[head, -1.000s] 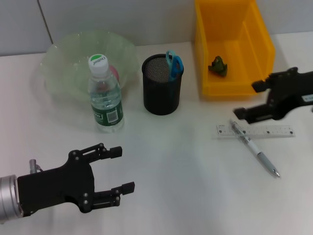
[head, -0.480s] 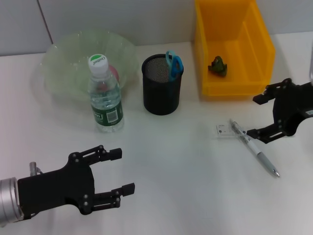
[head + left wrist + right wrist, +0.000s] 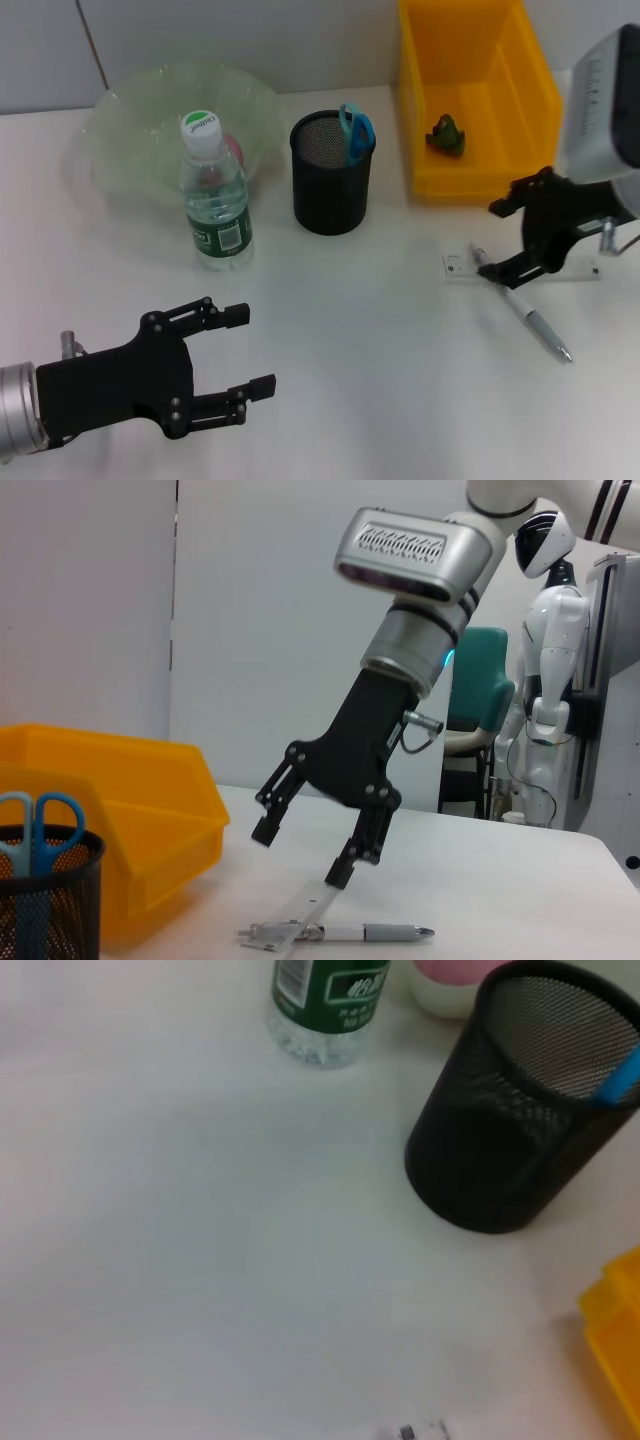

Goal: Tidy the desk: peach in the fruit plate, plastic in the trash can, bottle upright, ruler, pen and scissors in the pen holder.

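head view: right tool (image 3: 503, 239) spread wide directly over ruler (image 3: 462, 267) and pen (image 3: 527, 315).

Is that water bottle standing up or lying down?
Standing upright: the water bottle sits on its base on the table, white cap on top, in front of the fruit plate.

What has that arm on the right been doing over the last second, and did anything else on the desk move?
The right gripper came down, turning a little, and moved left, over the near end of the ruler where the pen crosses it. Its fingers are open; nothing is gripped yet. The left gripper, bottle, pen holder, scissors and yellow bin stayed put.
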Action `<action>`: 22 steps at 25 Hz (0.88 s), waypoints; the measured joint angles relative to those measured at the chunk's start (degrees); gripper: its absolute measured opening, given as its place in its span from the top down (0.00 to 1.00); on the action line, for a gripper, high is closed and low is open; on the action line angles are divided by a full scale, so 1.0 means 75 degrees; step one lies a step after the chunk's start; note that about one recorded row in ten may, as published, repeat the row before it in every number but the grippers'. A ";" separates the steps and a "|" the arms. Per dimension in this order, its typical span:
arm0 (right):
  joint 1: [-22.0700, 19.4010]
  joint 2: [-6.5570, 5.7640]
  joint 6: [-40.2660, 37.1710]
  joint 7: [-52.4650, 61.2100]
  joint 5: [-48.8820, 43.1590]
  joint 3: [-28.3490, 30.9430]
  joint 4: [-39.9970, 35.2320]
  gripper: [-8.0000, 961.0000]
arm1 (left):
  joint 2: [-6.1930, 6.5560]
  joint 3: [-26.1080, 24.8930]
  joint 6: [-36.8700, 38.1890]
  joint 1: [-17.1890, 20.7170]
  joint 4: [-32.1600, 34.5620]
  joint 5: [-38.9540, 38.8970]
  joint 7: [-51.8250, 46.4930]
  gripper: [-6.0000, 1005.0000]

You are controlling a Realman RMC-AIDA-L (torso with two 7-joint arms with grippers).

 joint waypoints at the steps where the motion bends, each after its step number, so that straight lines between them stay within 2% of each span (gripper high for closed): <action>1: 0.0068 0.0000 0.0094 -0.0012 -0.0017 -0.0062 0.0153 0.14 | 0.0000 0.0000 0.0000 0.0000 0.0000 0.0000 0.0000 0.20; 12: 0.0724 -0.0038 0.0402 -0.0123 -0.0321 -0.0280 0.1171 0.15 | 0.0000 -0.0030 0.0007 0.0031 -0.0032 -0.0001 0.0000 0.20; 22: 0.1105 -0.0149 0.0416 -0.0432 -0.0515 -0.0248 0.1713 0.16 | -0.0001 -0.0036 0.0009 0.0035 -0.0035 -0.0001 -0.0003 0.20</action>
